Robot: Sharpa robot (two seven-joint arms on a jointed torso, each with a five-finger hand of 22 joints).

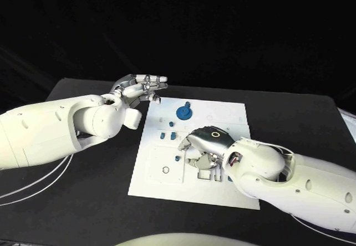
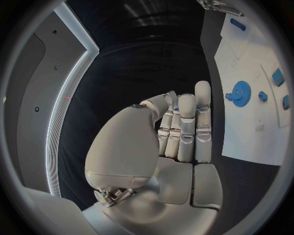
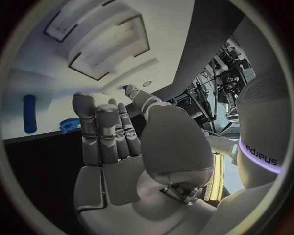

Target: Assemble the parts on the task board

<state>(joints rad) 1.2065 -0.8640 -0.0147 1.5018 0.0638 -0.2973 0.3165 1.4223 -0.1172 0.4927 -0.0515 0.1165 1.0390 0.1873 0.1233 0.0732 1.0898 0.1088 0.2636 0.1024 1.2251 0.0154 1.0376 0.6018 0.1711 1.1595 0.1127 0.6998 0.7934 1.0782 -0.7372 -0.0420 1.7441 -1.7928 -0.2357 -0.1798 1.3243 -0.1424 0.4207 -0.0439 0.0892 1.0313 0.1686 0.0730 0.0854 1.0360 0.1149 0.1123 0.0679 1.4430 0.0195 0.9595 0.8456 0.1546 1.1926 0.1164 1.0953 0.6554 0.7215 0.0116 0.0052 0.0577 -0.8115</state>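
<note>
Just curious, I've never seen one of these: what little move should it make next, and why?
Probably lower the right robot hand onto a small blue part beside it: it hovers over the task board, seemingly holding nothing, while the left robot hand waits off the board's corner.

1. A white task board lies in the middle of the black table.
2. The left hand hovers off the board's far left corner, its fingers together and holding nothing.
3. The right hand is over the board's middle, fingers pointing down onto it.
4. A blue gear sits near the far edge, with small blue parts just left of the right hand.
</note>
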